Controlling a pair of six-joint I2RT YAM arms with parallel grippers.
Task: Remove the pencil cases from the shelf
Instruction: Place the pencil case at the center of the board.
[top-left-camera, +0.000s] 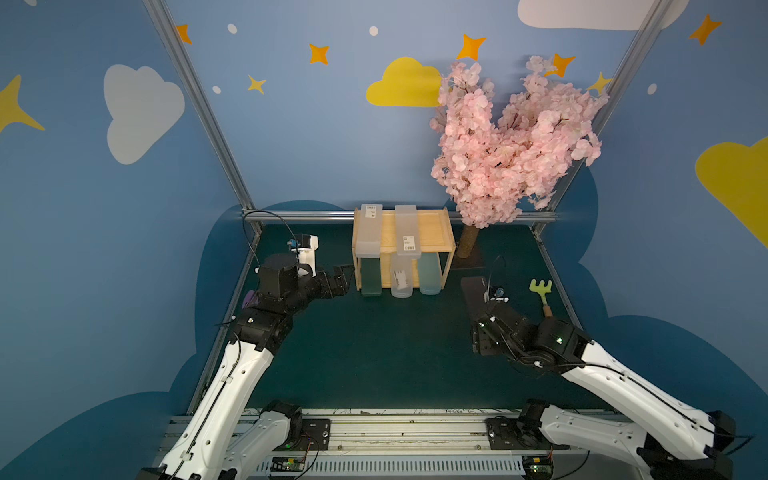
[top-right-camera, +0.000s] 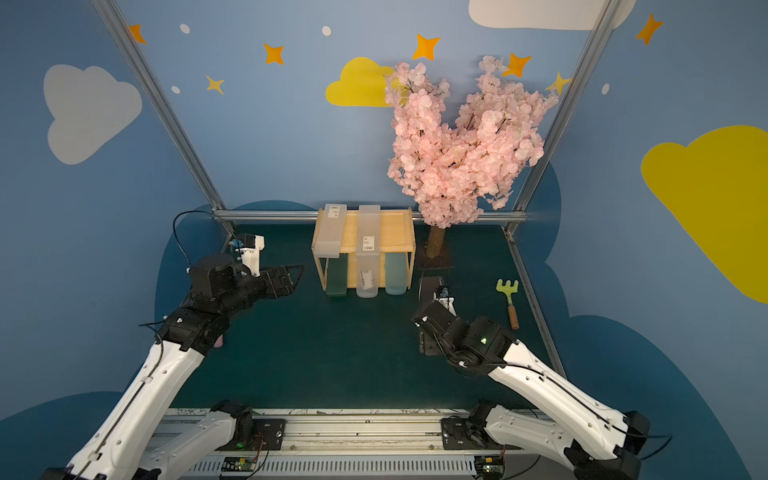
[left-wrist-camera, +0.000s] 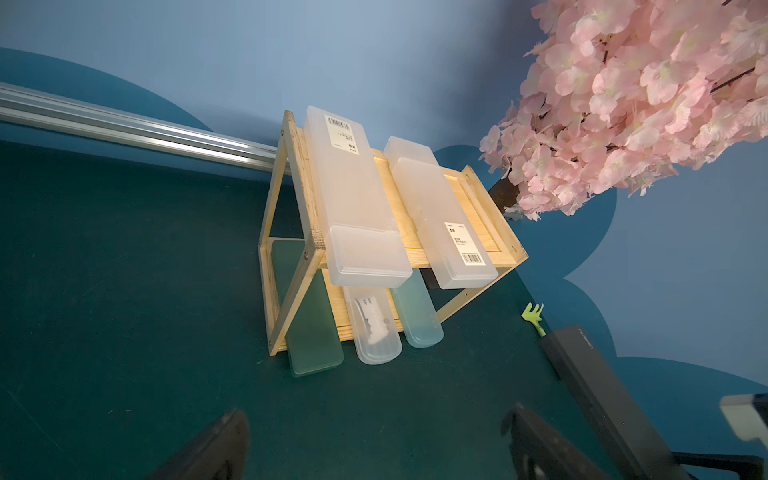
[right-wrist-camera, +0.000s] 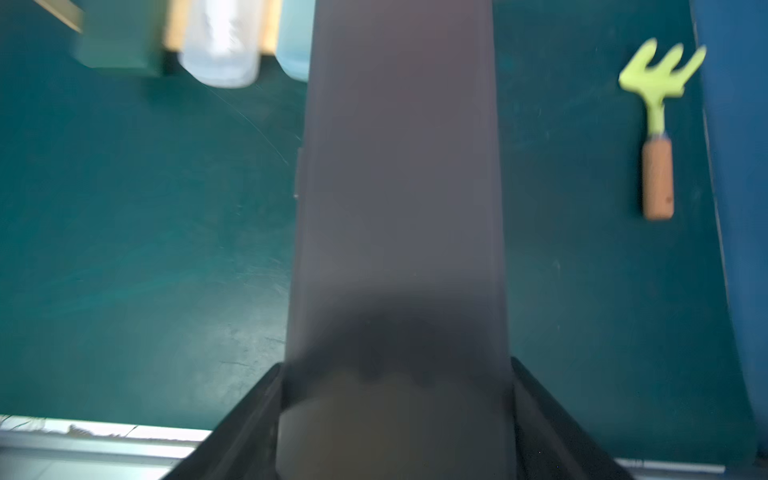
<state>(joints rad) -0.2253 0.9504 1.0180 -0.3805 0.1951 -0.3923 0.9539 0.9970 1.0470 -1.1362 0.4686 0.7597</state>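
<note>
Gripping the black case (right-wrist-camera: 399, 166) with my right gripper (right-wrist-camera: 398, 386), fingers clamped on its sides, off the shelf at the worktop's (top-left-camera: 374, 353) right side. My left gripper (left-wrist-camera: 376, 440) hangs wide open just left of the shelf (top-left-camera: 432, 232), which stands at the far edge. It carries frosted cases (top-left-camera: 368, 228) (top-left-camera: 406, 230) on top, with the green case (top-left-camera: 371, 280), clear case (top-left-camera: 401, 282) and blue case (top-left-camera: 430, 278) below.

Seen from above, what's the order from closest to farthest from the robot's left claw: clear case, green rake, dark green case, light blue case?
1. dark green pencil case, shelf's lower tier, beside the left gripper.
2. clear pencil case, middle of that tier.
3. light blue pencil case, that tier's right end.
4. green toy rake, far right.
</note>
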